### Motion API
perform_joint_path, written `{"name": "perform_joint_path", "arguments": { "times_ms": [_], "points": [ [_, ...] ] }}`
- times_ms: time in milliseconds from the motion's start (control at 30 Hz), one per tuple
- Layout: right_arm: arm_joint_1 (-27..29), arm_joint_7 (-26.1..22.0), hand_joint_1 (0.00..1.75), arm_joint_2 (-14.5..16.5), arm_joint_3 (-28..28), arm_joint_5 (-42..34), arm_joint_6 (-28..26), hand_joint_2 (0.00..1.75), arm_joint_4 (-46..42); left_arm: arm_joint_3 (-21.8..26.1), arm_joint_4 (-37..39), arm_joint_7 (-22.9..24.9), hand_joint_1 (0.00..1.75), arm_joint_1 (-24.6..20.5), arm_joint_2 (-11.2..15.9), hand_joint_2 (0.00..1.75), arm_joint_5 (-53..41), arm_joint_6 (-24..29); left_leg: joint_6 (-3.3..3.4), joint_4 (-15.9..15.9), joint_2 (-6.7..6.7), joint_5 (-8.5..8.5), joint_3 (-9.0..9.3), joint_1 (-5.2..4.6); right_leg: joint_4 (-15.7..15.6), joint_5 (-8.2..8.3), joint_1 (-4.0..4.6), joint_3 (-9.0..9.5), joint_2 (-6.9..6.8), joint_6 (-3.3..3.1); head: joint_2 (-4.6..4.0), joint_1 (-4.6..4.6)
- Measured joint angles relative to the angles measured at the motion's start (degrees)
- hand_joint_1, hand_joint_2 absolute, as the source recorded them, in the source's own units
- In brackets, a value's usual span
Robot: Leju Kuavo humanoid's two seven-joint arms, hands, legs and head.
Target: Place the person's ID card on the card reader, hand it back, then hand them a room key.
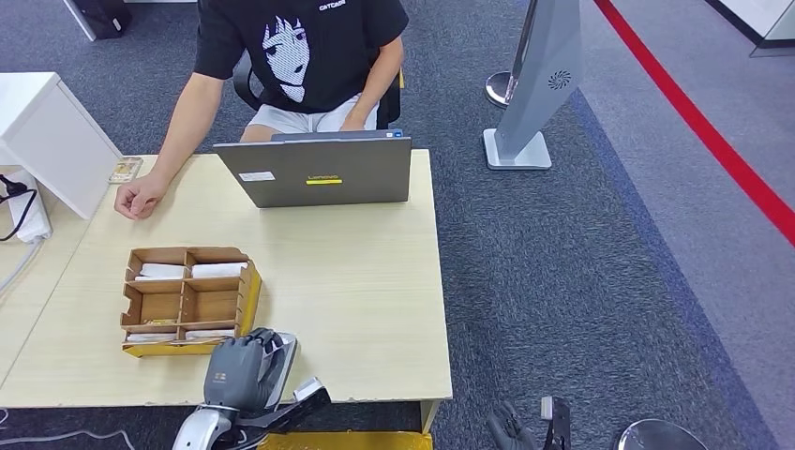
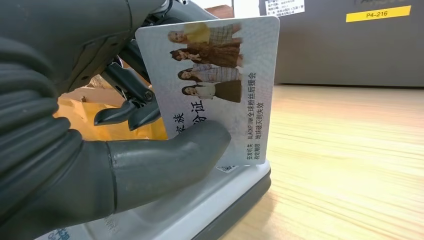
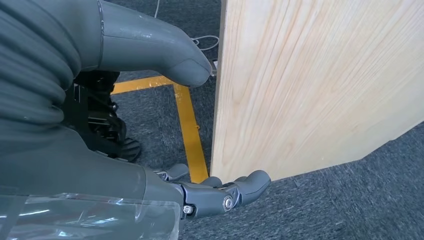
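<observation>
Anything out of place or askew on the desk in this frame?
Nothing stands out. The left hand holds the ID card tilted above the card reader, mid-task, not a fault. The wooden organizer and laptop sit squarely on the table.

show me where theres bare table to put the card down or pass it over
Widest bare tabletop lies between the laptop and the near edge, right of the wooden organizer. Crowded: the middle of the near edge, where the left hand holds the ID card over the card reader.
</observation>
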Motion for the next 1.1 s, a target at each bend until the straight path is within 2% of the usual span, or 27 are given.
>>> {"name": "perform_joint_path", "arguments": {
  "times_ms": [233,400,600,833,1100],
  "points": [
    [-0.07,0.03,0.0,0.0,-0.01,0.05,0.0,1.75,-0.01,0.0,-0.37,-0.07,1.75,-0.03,-0.04,1.75,-0.37,0.32,0.0,0.0,0.0,0.0,0.0,0.0,0.0,0.0,0.0,-0.01,0.0,0.0,0.0,-0.01],
    [-0.32,0.5,0.0,0.0,0.23,0.46,0.07,1.75,-0.02,0.0,-5.15,0.71,1.75,-0.91,0.07,1.75,-2.27,-0.67,-0.01,0.0,0.0,0.02,-0.01,0.01,0.0,0.01,0.01,-0.02,0.0,0.0,0.0,0.0],
    [-1.18,1.4,0.0,0.01,1.51,1.42,0.19,1.75,-0.01,0.0,-11.97,3.94,1.75,-6.57,1.54,1.75,-5.6,-2.3,-0.05,0.01,-0.02,0.08,-0.02,0.01,0.04,0.05,0.01,-0.01,-0.01,0.0,0.0,0.01],
    [-1.92,2.19,0.0,0.05,3.04,2.2,0.52,1.75,-0.01,1.66,-12.91,6.18,1.75,-14.75,6.09,1.75,-6.41,-2.6,-0.07,0.0,-0.04,0.14,-0.02,0.02,0.09,0.07,0.02,-0.01,-0.02,-0.03,0.0,-0.01],
    [-2.15,2.22,0.0,0.14,4.06,2.26,0.75,1.75,0.01,3.48,-12.89,6.66,1.75,-17.7,8.37,1.75,-6.62,-2.43,-0.07,0.0,-0.04,0.13,-0.05,0.02,0.09,0.07,0.02,-0.02,-0.02,-0.03,0.0,0.01]
  ]
}}
